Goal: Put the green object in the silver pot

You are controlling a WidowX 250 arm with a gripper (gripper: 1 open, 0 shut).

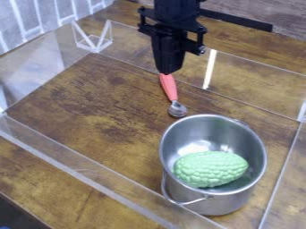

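Camera view, nearest stuff first: the silver pot [214,161] sits at the front right of the wooden surface [96,107], and the green object [212,167] is lying inside it, down on the pale bottom toward the near side. So as far as I can judge, the placing step looks done and all that's left is for the arm to clear off. Just behind the pot's rim there's a red-handled spoon [171,93] with its bowl end almost at the pot. Further back, the gripper [170,64] hangs above the spoon handle, pointing down, jaws together and holding nothing. Clear plastic walls [72,161] ring the surface; nothing blocks the way up.
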